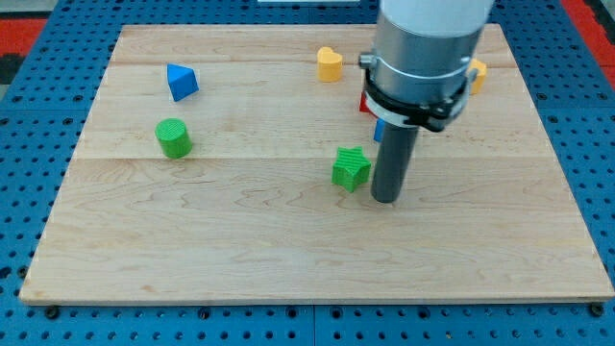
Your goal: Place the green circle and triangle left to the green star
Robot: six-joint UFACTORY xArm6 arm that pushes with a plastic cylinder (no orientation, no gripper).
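A green star [352, 168] lies on the wooden board [192, 250] a little right of the middle. My tip [385, 199] rests on the board just right of the star, close to it with a narrow gap. A green circle [174, 138] stands at the left of the board, far from the tip. A blue triangle [181, 82] lies above the circle, near the upper left.
A yellow heart-shaped block [330, 64] lies near the top middle. A yellow block [477, 74] shows at the arm's right edge. A red block [365, 104] and a blue block [379, 131] are mostly hidden behind the arm.
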